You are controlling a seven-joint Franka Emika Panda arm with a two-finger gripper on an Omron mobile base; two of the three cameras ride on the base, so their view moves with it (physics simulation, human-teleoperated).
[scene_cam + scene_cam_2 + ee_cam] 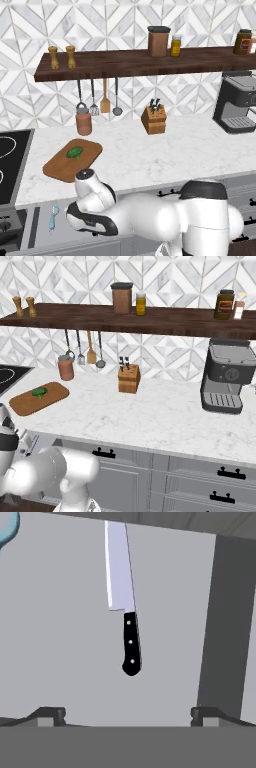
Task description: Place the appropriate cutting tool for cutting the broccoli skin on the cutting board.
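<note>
Our gripper (127, 714) stands released, its two tips spread wide with nothing between them. Just ahead of the jaws and centred in their gap lies the kitchen knife (127, 607), black handle nearest us, blade running away over the grey drawer floor (60, 637). We judge the peeler, not the knife, is the tool to fetch for the broccoli skin. The cutting board (72, 160), holding the broccoli (75, 152), waits above on the counter (165, 150).

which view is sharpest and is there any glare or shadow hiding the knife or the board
Hand view: sharpest, flat even light, the knife crisp on grey, no glare, no shadow over it, the gripper open below. Left base view: softer, the cutting board and broccoli evenly lit. Right base view: similar softness, faint shadow under the shelf.
</note>
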